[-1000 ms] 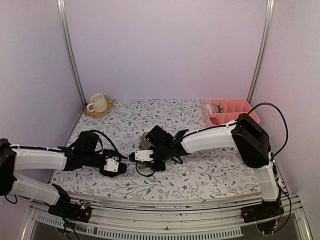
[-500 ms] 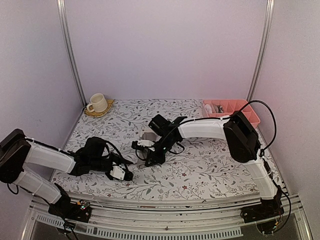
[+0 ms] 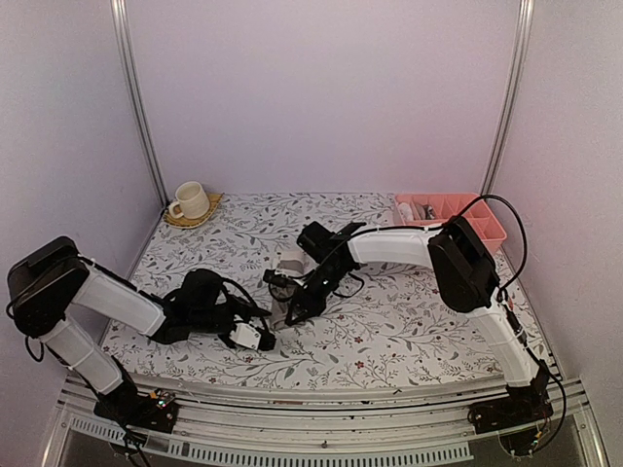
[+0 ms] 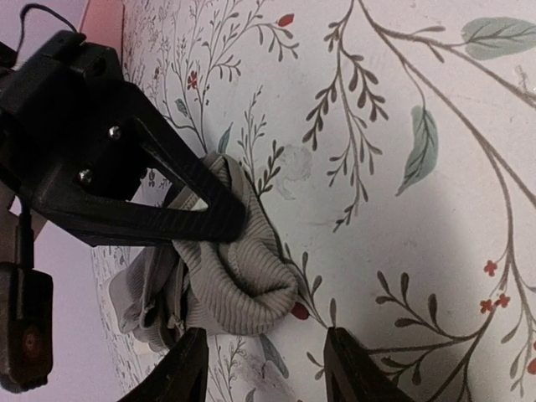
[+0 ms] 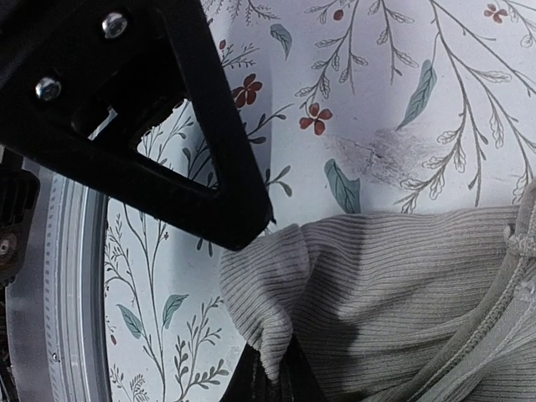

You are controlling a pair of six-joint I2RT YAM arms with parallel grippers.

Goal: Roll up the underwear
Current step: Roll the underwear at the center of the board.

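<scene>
The right pincer (image 5: 270, 378) pinched the taupe underwear (image 5: 394, 301), seemingly mid-roll. The left pincer (image 4: 266, 364) was spread before the fold, and would probably need to close on it next.

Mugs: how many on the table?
1. Cream mug on a coaster in the back-left corner. The pink tray at back right holds things too small to tell, so another could be hidden.

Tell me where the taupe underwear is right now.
Top view, centre front: the underwear sits bunched on the floral tablecloth, pinched by the right gripper, the open left gripper just to its left.
</scene>
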